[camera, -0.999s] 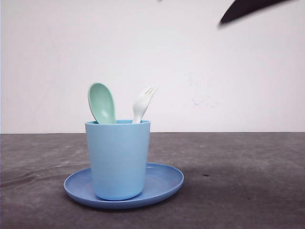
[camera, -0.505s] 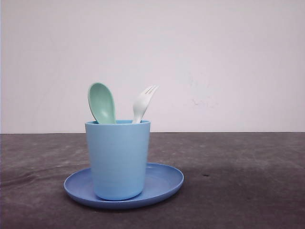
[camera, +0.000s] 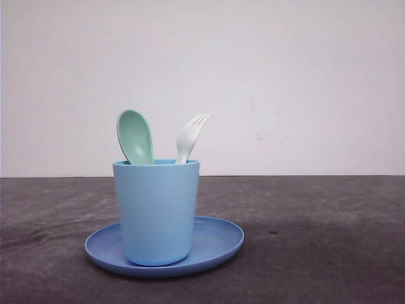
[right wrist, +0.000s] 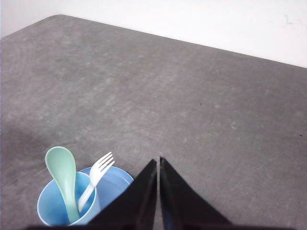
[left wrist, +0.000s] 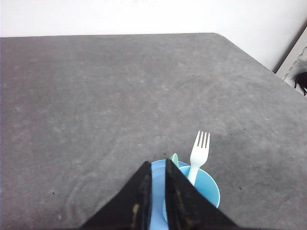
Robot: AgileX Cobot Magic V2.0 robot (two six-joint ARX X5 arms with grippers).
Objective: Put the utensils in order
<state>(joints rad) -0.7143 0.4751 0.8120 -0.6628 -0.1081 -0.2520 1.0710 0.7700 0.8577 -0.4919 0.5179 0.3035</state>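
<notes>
Grey tabletop: mint-green spoon, white fork upright in cup.
Both pincers clenched, empty; top-heavy cup might tip if nudged.

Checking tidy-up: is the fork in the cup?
In: the fork stands handle-down inside the cup, tines up, beside the spoon.

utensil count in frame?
2. Mint-green spoon and white fork, both standing in the light blue cup, spoon left of fork in the front view. Handles hidden inside.
</notes>
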